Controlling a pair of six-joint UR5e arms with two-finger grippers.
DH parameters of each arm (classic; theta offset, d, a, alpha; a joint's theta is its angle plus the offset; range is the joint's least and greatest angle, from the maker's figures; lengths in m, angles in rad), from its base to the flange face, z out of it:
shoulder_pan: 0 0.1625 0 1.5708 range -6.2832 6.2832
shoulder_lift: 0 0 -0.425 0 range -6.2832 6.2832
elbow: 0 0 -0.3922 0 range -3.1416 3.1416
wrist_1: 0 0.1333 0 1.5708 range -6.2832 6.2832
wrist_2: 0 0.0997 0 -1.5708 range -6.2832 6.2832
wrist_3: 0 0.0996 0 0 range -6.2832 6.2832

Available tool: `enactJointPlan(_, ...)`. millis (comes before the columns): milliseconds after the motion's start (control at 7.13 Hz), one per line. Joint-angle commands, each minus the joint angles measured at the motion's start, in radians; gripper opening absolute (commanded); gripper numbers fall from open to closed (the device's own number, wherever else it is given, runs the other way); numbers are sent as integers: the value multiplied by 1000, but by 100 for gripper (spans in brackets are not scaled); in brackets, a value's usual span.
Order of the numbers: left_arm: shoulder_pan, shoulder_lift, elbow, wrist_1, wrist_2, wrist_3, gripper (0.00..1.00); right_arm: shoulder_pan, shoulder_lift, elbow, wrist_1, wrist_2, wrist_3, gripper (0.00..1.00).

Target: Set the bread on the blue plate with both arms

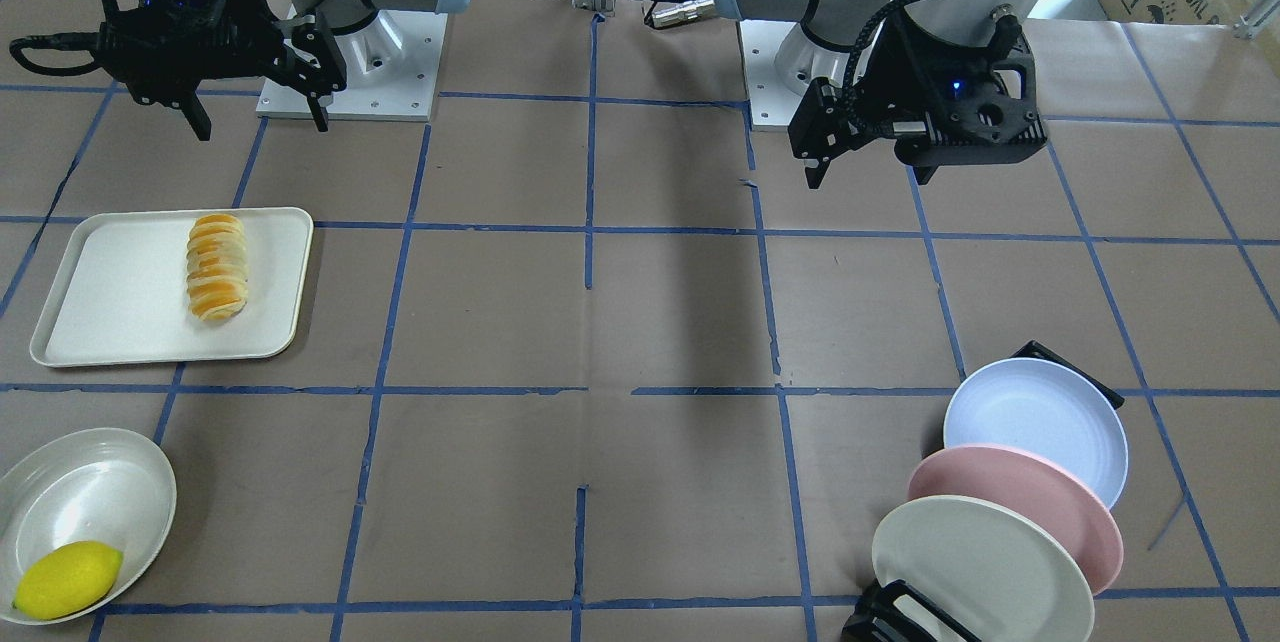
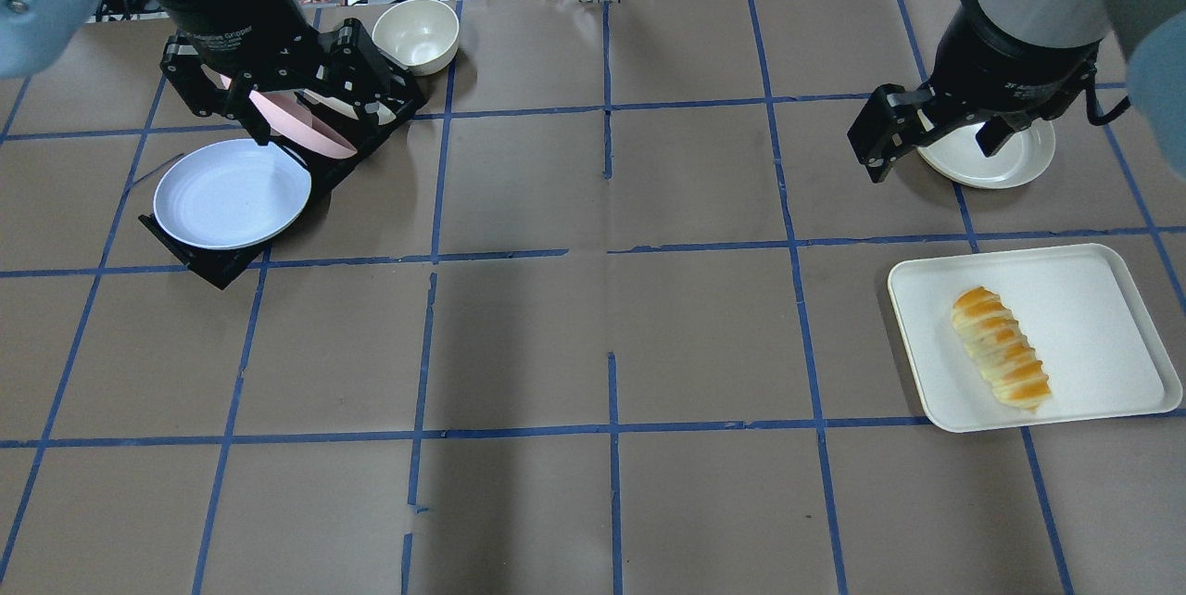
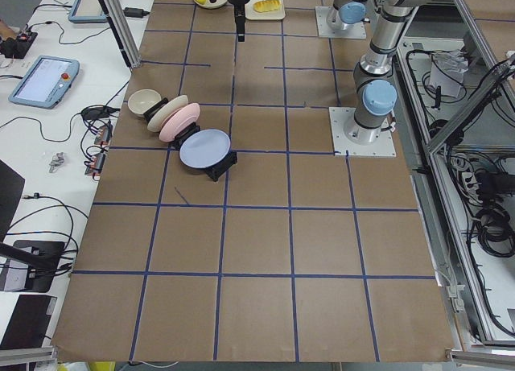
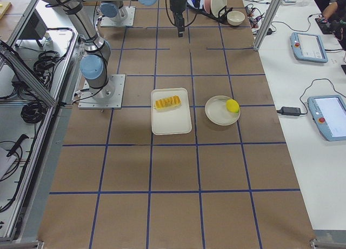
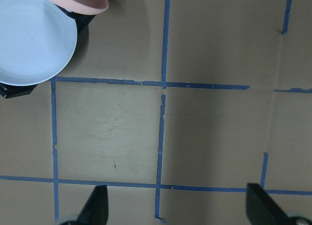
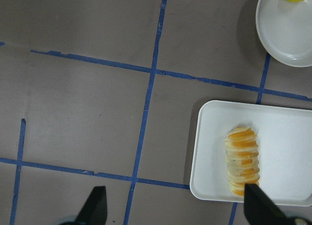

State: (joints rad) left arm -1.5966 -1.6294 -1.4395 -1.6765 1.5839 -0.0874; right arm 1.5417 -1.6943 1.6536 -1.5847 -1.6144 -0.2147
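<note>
Okay, bread (image 1: pixel 216 266) lies flat on the white tray (image 1: pixel 110 292), on the tray half nearer the table centre, on the robot's right side. Nothing touches it. The blue plate (image 1: pixel 1035 422) is well apart from it on the robot's left side, leaning tilted in a black rack (image 1: pixel 1075 367); it is the rack's first plate, with a pink plate (image 1: pixel 1010 502) and a cream plate (image 1: pixel 975 562) behind it.

Right gripper (image 1: pixel 260 122) hangs in the air clear of the table, jaws spread wide, holding nothing; its wrist view has the bread off to one side below. Left gripper (image 1: pixel 868 167) is also up in the air, fingers apart and empty; the blue plate shows in a corner of its wrist view.

A lemon (image 1: pixel 68 577) sits in a white dish (image 1: pixel 90 487) near the tray. A small cream bowl (image 2: pixel 415 34) stands beyond the rack.
</note>
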Motion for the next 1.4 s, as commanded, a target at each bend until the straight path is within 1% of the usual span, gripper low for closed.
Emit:
enactJointPlan(0,0,0,1,1,-1,2,100,0,1,0,0,-1,-2,100)
enactJointPlan(421,3,17,-24,3,-1,24,100,0,1,0,2,1,-2,100)
enactJointPlan(561,18,17,-22,6,2,72,100,0,1,0,2,-1,-2,100)
enactJointPlan(701,59,28,-24,-3,1,148,100,0,1,0,2,-1,-2,100)
enactJointPlan(841,114,25,-24,-8,-1,234,100,0,1,0,2,-1,-2,100)
enactJointPlan(981,213,8,-25,0,-11,388,100,0,-1,0,0,-1,8,100)
enactJointPlan(1121,310,-22,-35,7,-15,488,100,0,1,0,11,2,38,100)
enactJointPlan(1262,372,-77,-12,21,-27,564,100,-5,2,2,18,2,108,100)
